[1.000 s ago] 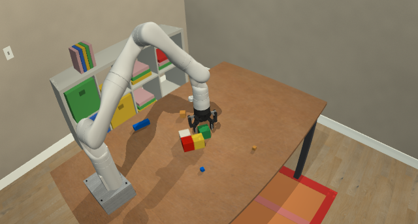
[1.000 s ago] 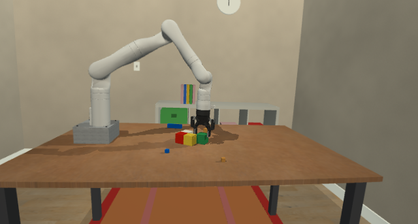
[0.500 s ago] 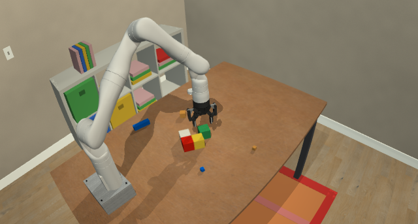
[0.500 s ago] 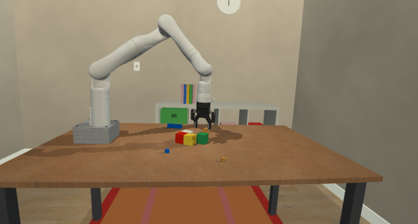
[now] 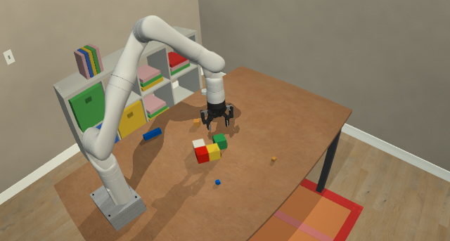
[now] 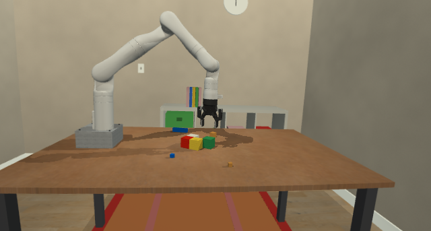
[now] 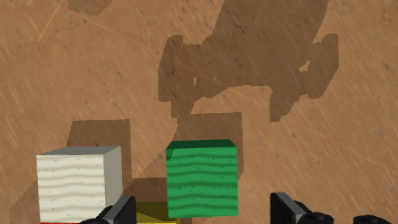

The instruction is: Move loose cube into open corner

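Even, soft brightness without glare throws hard, jagged-edged shadows of the arm and claw (image 5: 218, 123) across the table (image 5: 281, 135), all views sharp though coarsely pixelated

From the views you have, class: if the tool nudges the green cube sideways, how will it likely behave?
The green cube has flat faces and sharp edges, so it should slide rather than roll. It sits low and squat on the table, so tipping seems unlikely. A push off its centre may turn it, leaving it skewed against the yellow cube.
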`<state>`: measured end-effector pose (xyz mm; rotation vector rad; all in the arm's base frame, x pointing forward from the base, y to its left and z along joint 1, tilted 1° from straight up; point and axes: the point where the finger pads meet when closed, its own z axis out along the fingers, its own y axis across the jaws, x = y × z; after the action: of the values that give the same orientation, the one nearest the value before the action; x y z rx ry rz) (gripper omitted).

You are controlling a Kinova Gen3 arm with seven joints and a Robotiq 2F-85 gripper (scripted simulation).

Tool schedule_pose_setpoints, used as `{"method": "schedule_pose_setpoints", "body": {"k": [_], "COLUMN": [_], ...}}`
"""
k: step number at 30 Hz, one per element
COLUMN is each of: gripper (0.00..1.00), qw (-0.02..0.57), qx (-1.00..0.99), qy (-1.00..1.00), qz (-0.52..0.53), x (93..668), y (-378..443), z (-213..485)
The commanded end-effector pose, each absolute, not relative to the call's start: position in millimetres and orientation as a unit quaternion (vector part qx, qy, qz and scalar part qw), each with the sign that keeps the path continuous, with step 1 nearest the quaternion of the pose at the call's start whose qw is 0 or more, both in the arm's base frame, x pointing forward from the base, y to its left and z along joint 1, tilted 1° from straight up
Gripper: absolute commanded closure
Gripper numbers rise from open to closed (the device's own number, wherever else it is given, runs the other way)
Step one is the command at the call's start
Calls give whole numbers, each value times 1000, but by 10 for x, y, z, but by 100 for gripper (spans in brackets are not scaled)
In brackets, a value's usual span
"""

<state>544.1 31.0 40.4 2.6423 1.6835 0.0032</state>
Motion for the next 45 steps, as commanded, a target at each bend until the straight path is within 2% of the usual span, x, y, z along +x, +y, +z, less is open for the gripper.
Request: {"method": "schedule_pose_setpoints", "body": {"k": [1,11,12,45], "gripper": [17,17,90,90], "qw": [5,5,5,5], "qx": [843,843,843,843], "qy": [538,538,538,538], "qz": [4,4,4,4], "x": [5457,5457,5457,5457], "y": [319,319,319,319], "z": [463,496,496,496]}}
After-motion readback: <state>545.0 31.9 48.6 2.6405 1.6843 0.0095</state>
